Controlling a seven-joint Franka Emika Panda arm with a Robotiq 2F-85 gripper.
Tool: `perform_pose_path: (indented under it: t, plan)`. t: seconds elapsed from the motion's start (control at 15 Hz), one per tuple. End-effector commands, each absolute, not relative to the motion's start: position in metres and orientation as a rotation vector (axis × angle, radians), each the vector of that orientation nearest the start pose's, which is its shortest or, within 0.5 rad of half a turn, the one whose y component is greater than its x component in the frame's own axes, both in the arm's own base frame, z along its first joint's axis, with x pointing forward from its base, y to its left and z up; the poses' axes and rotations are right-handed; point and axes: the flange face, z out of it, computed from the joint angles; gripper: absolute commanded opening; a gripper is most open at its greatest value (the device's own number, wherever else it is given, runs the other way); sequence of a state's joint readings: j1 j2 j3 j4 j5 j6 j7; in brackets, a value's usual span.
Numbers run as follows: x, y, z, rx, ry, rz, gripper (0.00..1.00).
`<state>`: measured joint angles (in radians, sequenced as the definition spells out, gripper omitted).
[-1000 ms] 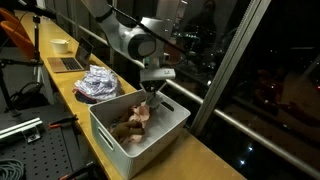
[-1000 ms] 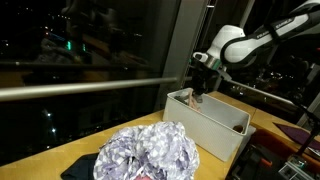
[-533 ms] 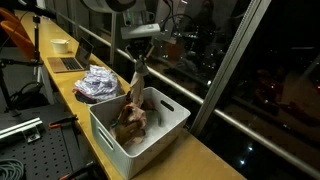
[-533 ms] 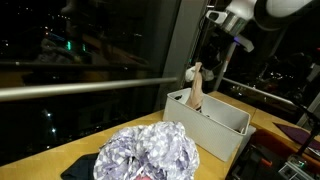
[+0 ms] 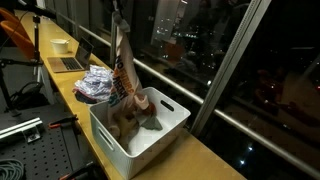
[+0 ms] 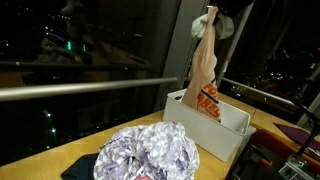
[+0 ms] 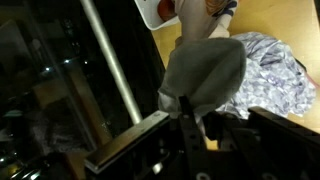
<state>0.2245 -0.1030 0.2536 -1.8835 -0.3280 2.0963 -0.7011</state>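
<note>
A long tan garment with orange print (image 5: 121,62) hangs straight down from the top of the picture, its lower end still in the white bin (image 5: 168,128). A grey-green cloth and other things lie in that bin. My gripper (image 6: 211,13) is high above the bin (image 6: 232,133), shut on the top end of the garment (image 6: 205,72). In the wrist view the gripper (image 7: 186,108) pinches the bunched cloth (image 7: 207,66), which hangs down away from the camera and hides most of the bin.
A crumpled silvery cloth (image 5: 97,83) lies on the wooden counter beside the bin, also seen in the wrist view (image 7: 272,62). A laptop (image 5: 68,63) and a white cup (image 5: 60,45) sit farther along. A dark window with a rail (image 6: 90,88) runs behind the counter.
The gripper has risen well above the bin, drawing the garment up from the pile until it hangs at full length. The jaws have stayed shut.
</note>
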Motion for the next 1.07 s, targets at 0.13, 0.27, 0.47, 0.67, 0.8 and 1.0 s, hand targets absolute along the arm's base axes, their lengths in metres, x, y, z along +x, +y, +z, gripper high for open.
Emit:
perform_pose_path:
  t: [0.13, 0.27, 0.47, 0.67, 0.8, 1.0]
  plan:
    - [0.472, 0.338, 0.662, -2.76, -2.275, -0.423, 0.02]
    - [0.468, 0.365, 0.669, -2.742, -2.334, -0.383, 0.02]
    - [0.477, 0.397, 0.66, -2.72, -2.405, -0.296, 0.02]
    - [0.488, 0.421, 0.65, -2.701, -2.454, -0.223, 0.02]
    - [0.495, 0.432, 0.645, -2.699, -2.471, -0.176, 0.02]
    - [0.495, 0.453, 0.643, -2.704, -2.51, -0.13, 0.02]
